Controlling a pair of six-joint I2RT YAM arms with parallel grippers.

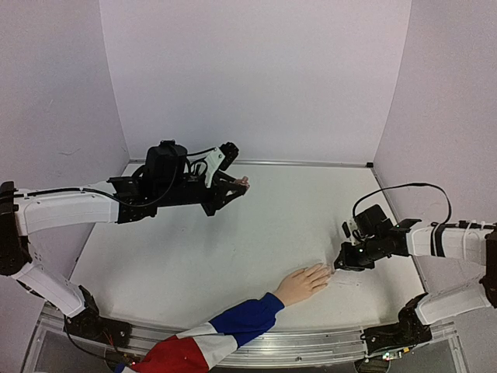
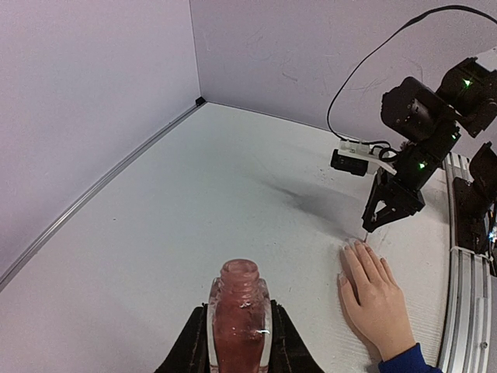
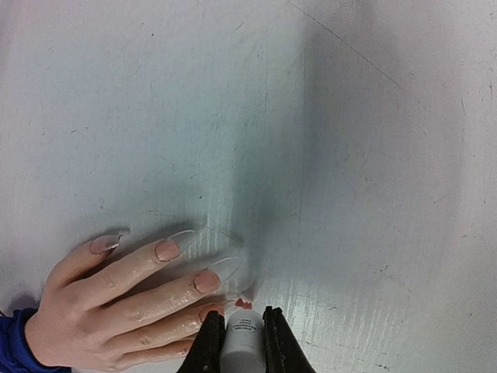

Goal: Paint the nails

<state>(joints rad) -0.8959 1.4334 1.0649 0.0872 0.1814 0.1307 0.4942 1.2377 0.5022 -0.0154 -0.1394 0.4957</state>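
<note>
A pale hand [image 1: 301, 284] in a blue, white and red sleeve [image 1: 233, 326] lies flat on the table, fingers pointing right. Its nails [image 3: 166, 250] carry long clear tips. My right gripper [image 3: 243, 317] is shut on a white brush cap [image 3: 245, 342]. The red brush tip [image 3: 244, 304] sits at the nail of the ring finger. Seen from above, that right gripper [image 1: 339, 266] hangs just right of the fingertips. My left gripper [image 2: 239, 311] is shut on an uncapped pinkish-red polish bottle [image 2: 238, 273], held above the table at the back left [image 1: 237, 185].
Lilac walls close the white table [image 1: 256, 225] on three sides. A metal rail [image 1: 326, 336] runs along the near edge. In the left wrist view, the right arm [image 2: 419, 132] and its black cable stand over the hand [image 2: 377, 295].
</note>
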